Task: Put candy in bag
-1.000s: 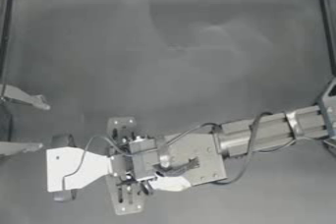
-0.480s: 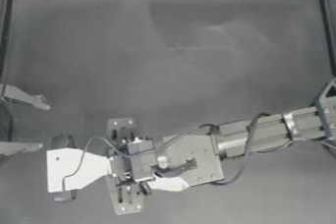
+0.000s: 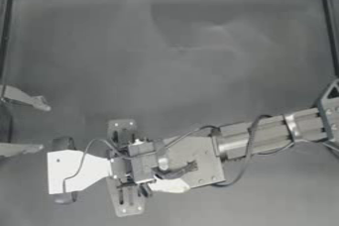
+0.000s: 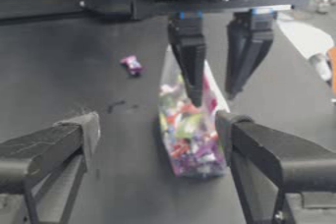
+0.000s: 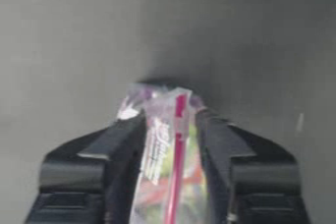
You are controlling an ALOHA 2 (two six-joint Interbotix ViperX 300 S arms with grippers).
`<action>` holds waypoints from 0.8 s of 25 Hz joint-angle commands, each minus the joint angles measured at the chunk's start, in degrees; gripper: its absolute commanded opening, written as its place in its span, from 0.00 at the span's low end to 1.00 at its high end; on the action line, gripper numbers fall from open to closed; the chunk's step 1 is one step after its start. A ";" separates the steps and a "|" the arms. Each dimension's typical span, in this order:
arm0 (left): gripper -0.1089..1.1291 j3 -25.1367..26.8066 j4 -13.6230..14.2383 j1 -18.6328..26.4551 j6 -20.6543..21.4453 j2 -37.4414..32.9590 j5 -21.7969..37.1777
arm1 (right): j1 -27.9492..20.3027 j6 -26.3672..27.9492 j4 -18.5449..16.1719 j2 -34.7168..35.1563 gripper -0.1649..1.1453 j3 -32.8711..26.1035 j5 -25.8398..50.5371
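Near the front-left of the table: both grippers meet around one bag.

Table: a dark, matte table top (image 3: 165, 46).

Bag: a clear, crinkly plastic zip bag (image 4: 190, 134) with a pink-red seal strip and many coloured sweets inside; it stands on the table, held by its upper edge. In the top view it is hidden under the right arm.

Right gripper (image 5: 172, 115): reaching across from the right to the front-left area (image 3: 129, 163), its two dark jaws pinched onto the bag's sealed edge (image 5: 174, 134), one jaw on each side of the strip.

Left gripper (image 4: 154, 134): low at the left side of the table, jaws spread wide, one on either side of the bag's lower part, not touching it.

Candy: a tiny wrapped sweet (image 4: 132, 64) with a mainly purple wrapper and some white, lying on the table beside the bag, apart from it and outside it.
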 commanded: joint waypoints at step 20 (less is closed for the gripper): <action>0.90 -0.62 -0.26 0.00 -0.09 0.26 -0.26 | 0.00 -0.09 -0.79 -1.14 0.64 -1.41 -0.18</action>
